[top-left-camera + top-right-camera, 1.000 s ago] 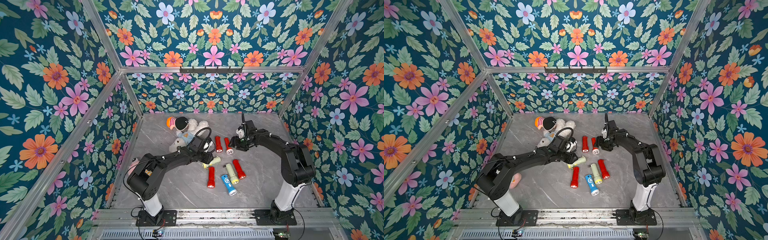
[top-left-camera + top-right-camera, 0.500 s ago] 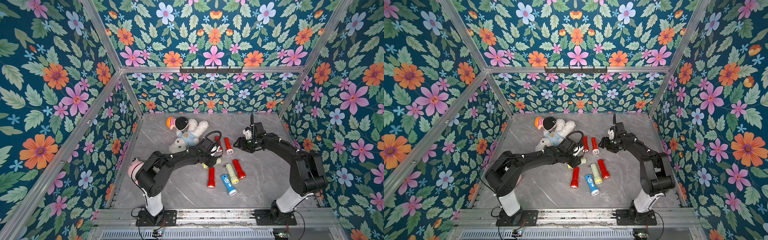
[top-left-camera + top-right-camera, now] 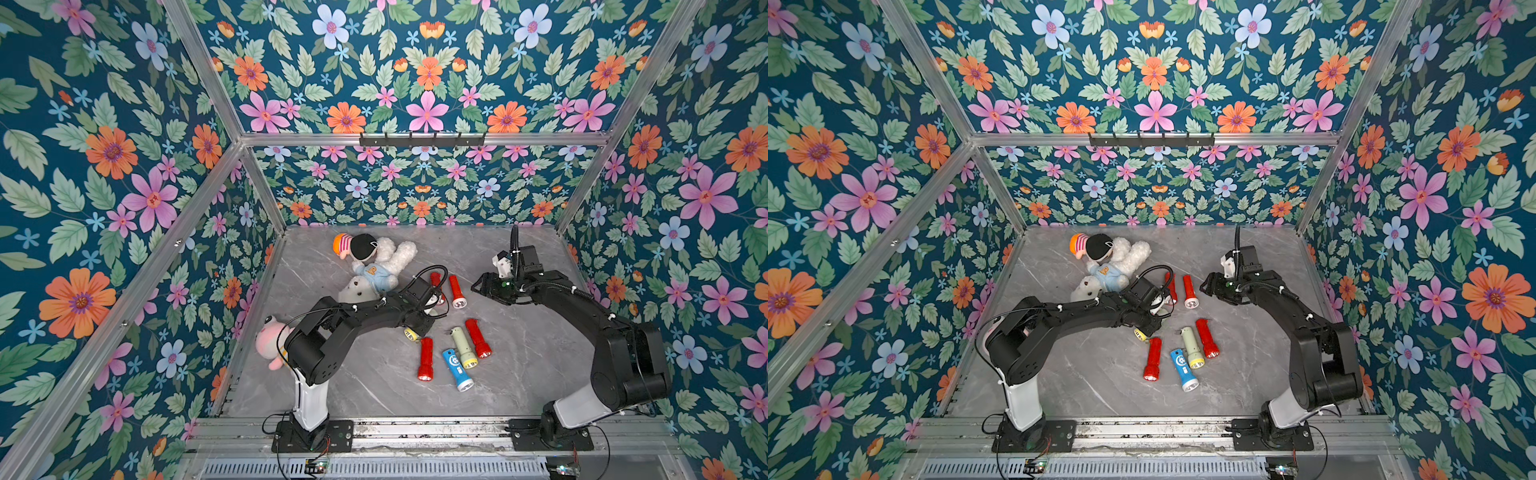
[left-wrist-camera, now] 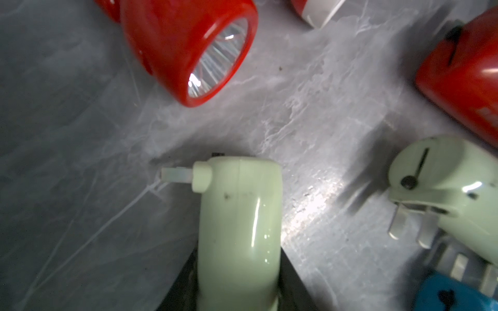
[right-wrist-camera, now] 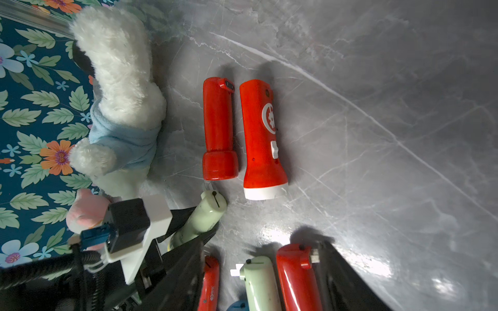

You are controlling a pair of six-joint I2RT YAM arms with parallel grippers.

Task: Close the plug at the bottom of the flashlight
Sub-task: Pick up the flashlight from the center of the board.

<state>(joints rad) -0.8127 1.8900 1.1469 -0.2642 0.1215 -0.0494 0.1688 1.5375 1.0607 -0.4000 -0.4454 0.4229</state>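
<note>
Pale green plastic of the flashlight (image 4: 239,215) showed in the lower middle of the left wrist view, where the left gripper (image 4: 239,280) was pinching its body between two dark fingers (image 4: 186,290). At the bottom end its plug (image 4: 176,174) stuck out to the side, not folded in. The flashlight was near the middle of the grey marble table (image 3: 519,374), just beside a pair of red flashlights (image 5: 219,129); whether it touched the surface I could not tell. The right gripper (image 3: 482,287) hung above the table, its jaws spread with nothing between them.
</note>
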